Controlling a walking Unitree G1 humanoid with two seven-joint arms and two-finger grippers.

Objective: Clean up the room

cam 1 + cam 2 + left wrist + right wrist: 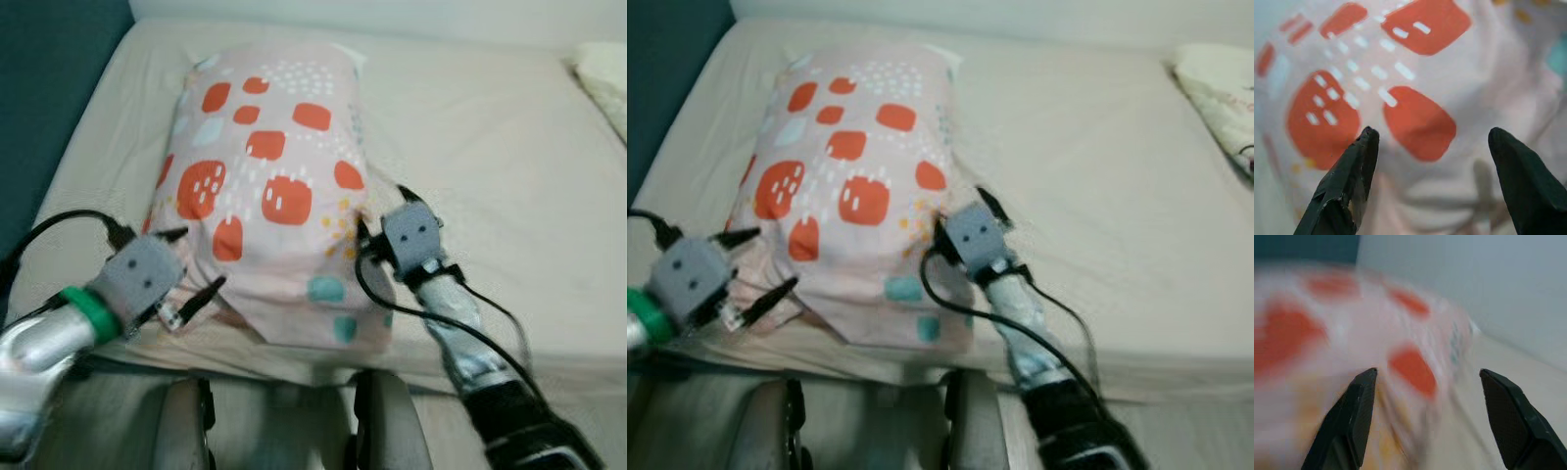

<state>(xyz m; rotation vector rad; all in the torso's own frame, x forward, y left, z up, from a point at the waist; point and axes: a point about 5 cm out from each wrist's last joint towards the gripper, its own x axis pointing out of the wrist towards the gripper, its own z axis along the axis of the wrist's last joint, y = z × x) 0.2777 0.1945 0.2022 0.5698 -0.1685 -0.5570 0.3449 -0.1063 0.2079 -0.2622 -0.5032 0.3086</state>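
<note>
Pink, orange-spotted pillow (269, 186) lies on the beige bed (490, 147) between the left gripper (186, 269) and the right gripper (377, 220), one at each near corner. Left wrist view: fingers (1347, 186) spread wide, pillow just ahead. Right wrist view: fingers (1352, 416) wide apart, pillow's blurred edge between them.

Pillow (269, 186) on bed (490, 176), between both grippers.

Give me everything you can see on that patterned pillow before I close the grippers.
The pillow is a plump, soft-looking cushion in a pale pink fabric case printed with orange-red blotches, white dashes, a few teal patches and small yellow dots. It lies flat on the beige bed, its near end reaching the mattress edge, the fabric creased there. The left gripper sits open at its near left corner, the right gripper open against its right side. Neither has closed on it.
</note>
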